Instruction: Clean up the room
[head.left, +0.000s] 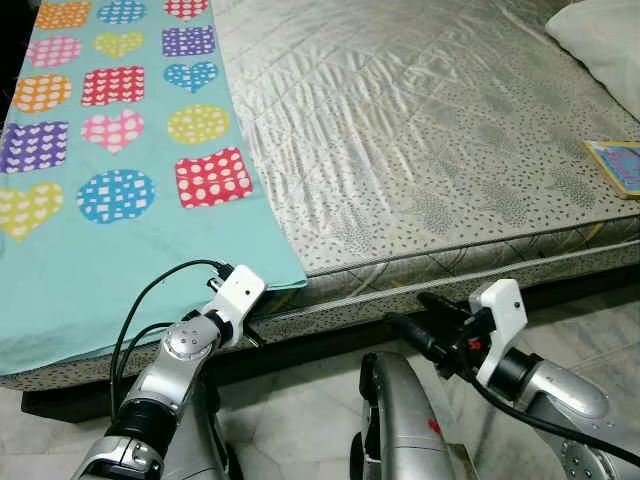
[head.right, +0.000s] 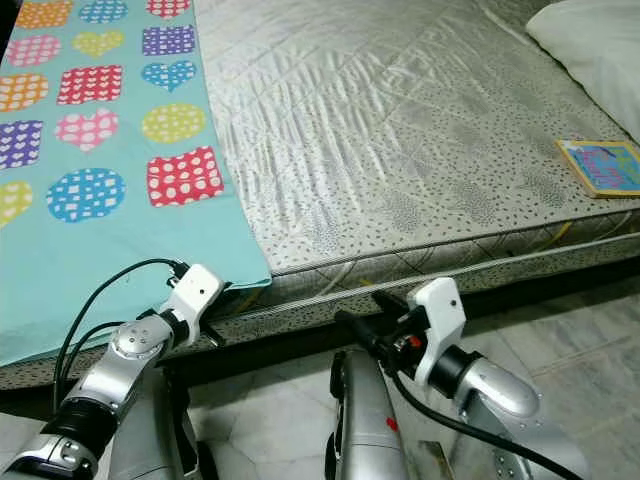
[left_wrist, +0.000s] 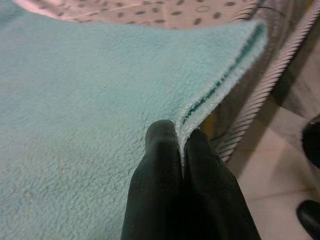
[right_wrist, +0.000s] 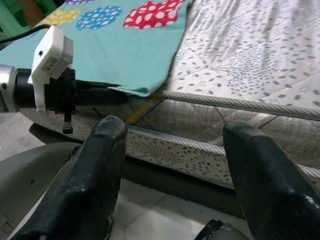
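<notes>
The left end effector pinches the teal blanket's corner at the mattress edge; the right end effector seemingly hovers spread.

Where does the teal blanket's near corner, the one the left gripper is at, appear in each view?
Left eye view: blanket corner at the mattress edge, by the left gripper.
Right eye view: lower left of centre.
Left wrist view: hem pinched between the fingers.
Right wrist view: upper middle.
Shared landmark: red spotted patch.
</notes>
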